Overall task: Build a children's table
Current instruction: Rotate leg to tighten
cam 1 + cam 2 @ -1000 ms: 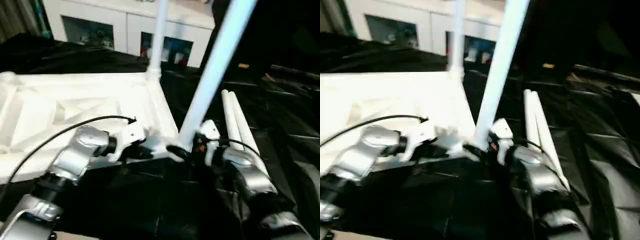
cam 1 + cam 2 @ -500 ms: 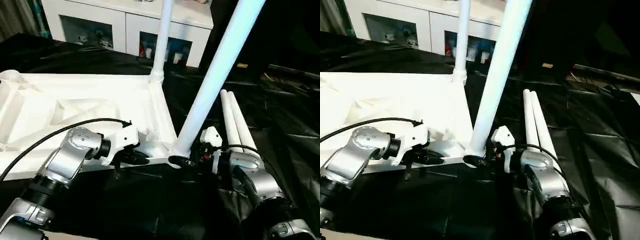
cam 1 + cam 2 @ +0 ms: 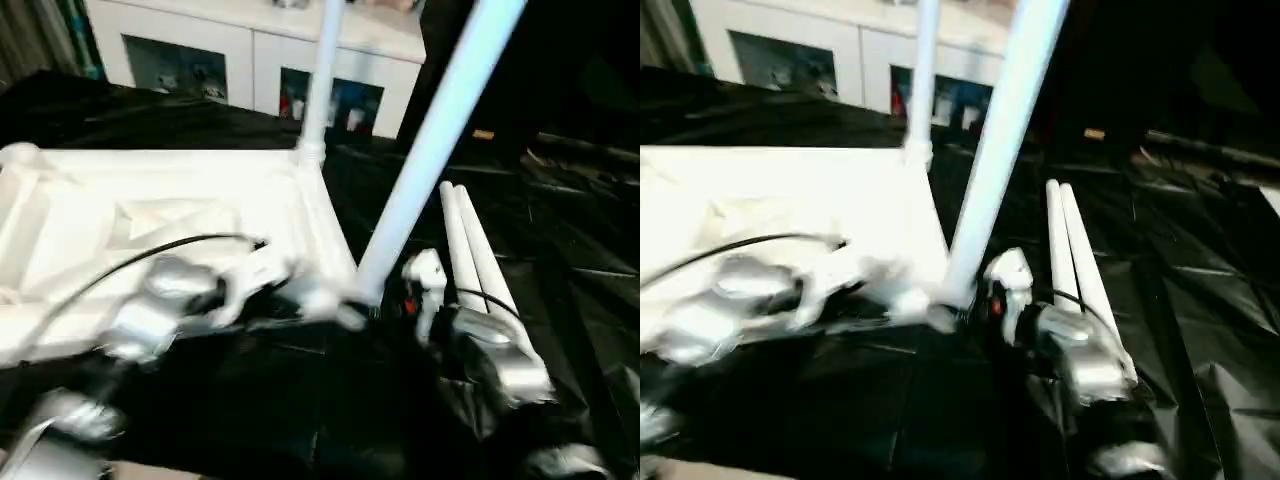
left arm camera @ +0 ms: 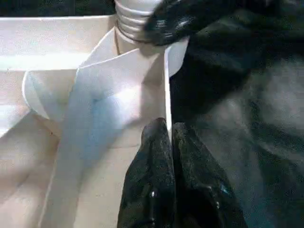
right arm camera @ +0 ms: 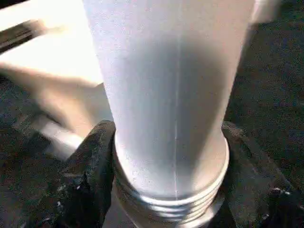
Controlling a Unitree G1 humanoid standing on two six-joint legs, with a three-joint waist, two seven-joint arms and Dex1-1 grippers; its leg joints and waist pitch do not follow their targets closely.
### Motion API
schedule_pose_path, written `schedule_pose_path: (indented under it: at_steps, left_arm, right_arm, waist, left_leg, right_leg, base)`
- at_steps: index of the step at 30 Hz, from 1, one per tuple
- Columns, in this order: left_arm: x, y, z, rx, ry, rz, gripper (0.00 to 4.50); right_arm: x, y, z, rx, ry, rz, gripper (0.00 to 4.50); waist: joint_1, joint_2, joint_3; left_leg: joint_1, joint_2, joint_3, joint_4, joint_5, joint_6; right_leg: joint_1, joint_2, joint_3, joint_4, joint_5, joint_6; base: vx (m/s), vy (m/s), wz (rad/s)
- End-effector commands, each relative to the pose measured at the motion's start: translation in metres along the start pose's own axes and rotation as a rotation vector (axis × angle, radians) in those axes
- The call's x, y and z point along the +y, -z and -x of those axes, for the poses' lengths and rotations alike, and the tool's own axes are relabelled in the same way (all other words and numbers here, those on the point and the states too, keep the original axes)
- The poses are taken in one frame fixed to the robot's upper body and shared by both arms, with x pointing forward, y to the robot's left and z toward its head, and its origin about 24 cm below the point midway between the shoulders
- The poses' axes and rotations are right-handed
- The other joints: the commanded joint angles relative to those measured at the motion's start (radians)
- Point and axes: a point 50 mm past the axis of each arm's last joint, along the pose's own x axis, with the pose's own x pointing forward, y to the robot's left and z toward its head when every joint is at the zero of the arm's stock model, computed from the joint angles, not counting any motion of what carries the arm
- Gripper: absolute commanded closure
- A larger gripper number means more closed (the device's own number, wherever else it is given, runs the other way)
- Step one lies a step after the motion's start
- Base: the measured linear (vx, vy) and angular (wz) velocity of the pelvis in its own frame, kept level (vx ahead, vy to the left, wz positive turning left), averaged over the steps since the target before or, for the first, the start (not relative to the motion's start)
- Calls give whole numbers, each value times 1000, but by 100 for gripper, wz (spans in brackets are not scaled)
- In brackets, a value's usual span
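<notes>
Your work surface is a large counter (image 3: 560, 300) draped in creased black sheeting, and behind it stands a white cabinet (image 3: 250, 60) with glass doors; small coloured items sit behind the glass, too blurred to identify. No brand, label or writing can be read anywhere.

The children's table (image 3: 150, 230) lies upside down on the counter's left half, its ribbed white underside facing you, with rounded sockets at the corners. One leg (image 3: 322, 70) stands upright in the far right corner socket. A second leg (image 3: 430, 140) rises from the near right corner socket, leaning to the right; its base ends in threaded rings. Two spare legs (image 3: 470, 250) lie side by side, touching, on the black sheeting just right of the tabletop.

Your right claw (image 5: 166, 190) grips the second leg at its base, one black finger on each side of the tube just above the threads. Your left claw (image 4: 170, 142) is closed, fingers pressed together with the thin rim between them, its tips at the tabletop's near right edge beside that same corner socket.
</notes>
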Motion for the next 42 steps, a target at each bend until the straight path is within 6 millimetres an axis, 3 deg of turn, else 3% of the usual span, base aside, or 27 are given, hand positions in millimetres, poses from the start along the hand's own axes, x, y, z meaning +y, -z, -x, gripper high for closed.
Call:
schedule_pose_path:
  at_steps: [1, 3, 5, 8, 11, 13, 15, 16, 17, 18, 20, 22, 24, 27, 28, 32, 37, 40, 41, 42]
  left_arm:
    - [4, 10, -14, -1, -126, 119, 450]
    - [9, -2, -30, -24, -206, 155, 450]
    - [10, -6, -34, -28, -223, 157, 450]
    - [8, -14, -47, -42, -239, 141, 450]
    - [6, -17, -51, -49, -227, 129, 450]
    - [4, -17, -51, -43, -209, 102, 450]
    - [3, -16, -52, -41, -195, 89, 450]
    - [3, -16, -52, -46, -187, 76, 450]
    - [3, -16, -52, -51, -186, 68, 450]
    - [3, -17, -52, -61, -187, 60, 450]
    - [4, -22, -52, -101, -197, 22, 450]
    - [5, -25, -52, -127, -210, 9, 450]
    - [6, -30, -51, -168, -223, -3, 450]
    - [11, -41, -47, -255, -261, -7, 450]
    - [12, -43, -46, -267, -266, 11, 425]
    - [21, -56, -31, -350, -301, 6, 386]
    - [38, -50, -5, -297, -444, 12, 357]
    - [59, -33, 44, -209, -665, 58, 320]
    - [62, -28, 59, -173, -719, 53, 320]
    - [65, -22, 73, -129, -765, 38, 312]
  right_arm:
    - [-12, 14, 0, 10, 236, -131, 181]
    - [-15, 15, -9, 10, 408, -182, 181]
    - [-15, 15, -12, 15, 441, -185, 181]
    - [-9, 12, -23, 27, 483, -149, 181]
    - [-4, 8, -28, 13, 449, -123, 181]
    - [1, 6, -29, -20, 386, -141, 126]
    - [3, 4, -29, -47, 357, -152, 112]
    - [4, 2, -28, -64, 345, -146, 105]
    - [3, 1, -27, -63, 347, -126, 91]
    - [2, -1, -25, -61, 351, -97, 68]
    - [-2, -8, -17, -72, 357, -39, 64]
    - [-2, -15, -11, -88, 339, -1, 64]
    - [-1, -22, 0, -104, 297, 32, 64]
    - [3, -27, 21, -89, 226, 81, 64]
    - [4, -27, 24, -82, 219, 91, 63]
    - [7, -18, 28, -26, 220, 112, 63]
    - [14, -9, 23, 42, 222, 106, 63]
    - [16, -7, 17, 66, 224, 96, 63]
    - [16, -6, 16, 73, 226, 95, 63]
    - [16, -6, 14, 78, 228, 94, 63]
  waist:
    - [-1, 10, -40]
    - [0, 13, -43]
    - [3, 13, -47]
    - [8, 13, -53]
    - [12, 12, -55]
    - [13, 13, -55]
    - [13, 11, -54]
    - [14, 12, -53]
    - [13, 7, -54]
    - [13, 11, -52]
    - [17, -2, -52]
    - [20, 3, -54]
    - [25, -2, -53]
    - [32, 5, -60]
    - [30, 3, -65]
    - [26, 3, -67]
    - [22, 6, -66]
    - [20, 7, -66]
    - [16, -1, -64]
    - [11, 6, -64]
  left_leg:
    - [8, 43, -12, -73, -227, -11]
    - [10, 41, -13, -72, -226, -24]
    - [16, 42, -10, -68, -218, -23]
    - [3, 38, -9, -65, -173, 0]
    - [1, 38, -9, -63, -143, 13]
    - [-1, 39, -9, -63, -140, 22]
    - [-1, 39, -9, -65, -161, 29]
    - [-2, 41, -10, -67, -173, 30]
    - [-1, 41, -10, -66, -176, 30]
    - [-1, 42, -11, -69, -180, 24]
    - [-1, 39, -10, -67, -172, 24]
    - [-1, 42, -11, -68, -168, 28]
    - [-4, 40, -11, -67, -155, 33]
    - [-2, 44, -12, -60, -102, 54]
    - [-5, 43, -13, -58, -75, 62]
    - [-3, 42, -10, -53, -42, 76]
    - [-2, 39, -8, -50, -26, 80]
    - [-3, 46, -11, -54, -37, 60]
    - [-5, 44, -11, -55, -39, 57]
    - [-3, 42, -11, -55, -51, 47]
  right_leg:
    - [22, -88, 50, -96, -311, -167]
    - [21, -88, 50, -96, -314, -157]
    - [17, -86, 51, -92, -256, -158]
    - [28, -83, 50, -84, -161, -158]
    - [32, -83, 49, -79, -108, -156]
    - [34, -84, 48, -78, -92, -158]
    - [34, -84, 48, -82, -117, -156]
    - [34, -86, 49, -86, -147, -149]
    - [34, -86, 48, -87, -158, -148]
    - [31, -86, 48, -89, -185, -147]
    - [35, -84, 48, -93, -202, -130]
    - [31, -88, 49, -91, -200, -121]
    - [36, -85, 48, -92, -193, -110]
    - [40, -83, 47, -79, -46, -128]
    - [42, -83, 45, -69, 23, -151]
    - [43, -81, 42, -61, 123, -202]
    - [45, -79, 42, -57, 156, -214]
    - [46, -81, 40, -52, 135, -211]
    - [46, -79, 39, -53, 122, -205]
    - [44, -79, 40, -55, 85, -195]
  base:
    - [0, 0, 0]
    - [0, 0, 0]
    - [0, 0, 0]
    - [0, 0, 0]
    - [0, 0, 0]
    - [0, 0, 0]
    - [0, 0, 0]
    - [0, 0, 0]
    - [0, 0, 0]
    - [0, 0, 0]
    - [0, 0, 0]
    - [0, 0, 0]
    - [0, 0, 0]
    - [0, 0, 0]
    - [0, 0, 0]
    - [0, 0, 0]
    - [0, 0, 0]
    - [0, 0, 0]
    - [0, 0, 0]
    - [0, 0, 0]
